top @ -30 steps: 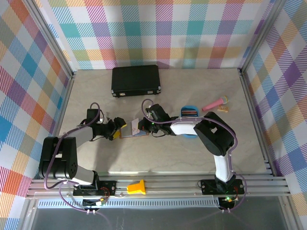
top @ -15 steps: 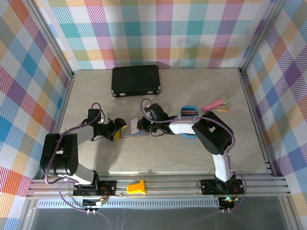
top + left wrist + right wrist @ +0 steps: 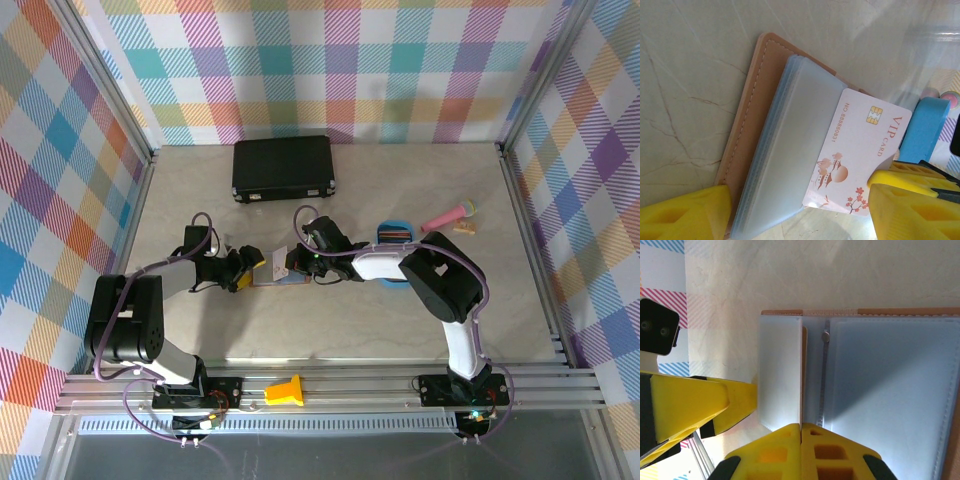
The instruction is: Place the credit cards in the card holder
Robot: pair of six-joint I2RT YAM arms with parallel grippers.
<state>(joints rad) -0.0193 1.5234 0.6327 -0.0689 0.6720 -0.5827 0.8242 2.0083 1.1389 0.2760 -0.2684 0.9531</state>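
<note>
The card holder (image 3: 747,135) lies open on the table, salmon-brown leather with bluish-grey pockets (image 3: 890,405). A white-pink credit card (image 3: 860,150) marked VIP is held up over the holder. My left gripper (image 3: 800,189) is open and straddles the holder's left end. One of its fingers (image 3: 912,202) is clear of the card, the other rests by the leather edge. My right gripper (image 3: 801,426) is shut on the VIP card. In the top view the left gripper (image 3: 246,270) and the right gripper (image 3: 297,266) meet at the holder from either side.
A blue oval tray (image 3: 396,226) holding what look like more cards sits right of the holder, with a pink microphone-shaped toy (image 3: 447,215) beyond it. A large black case (image 3: 283,167) lies at the back. A yellow block (image 3: 285,390) rests on the front rail.
The left arm's elbow has shifted slightly. The holder, the card and the right gripper stay where they were.
</note>
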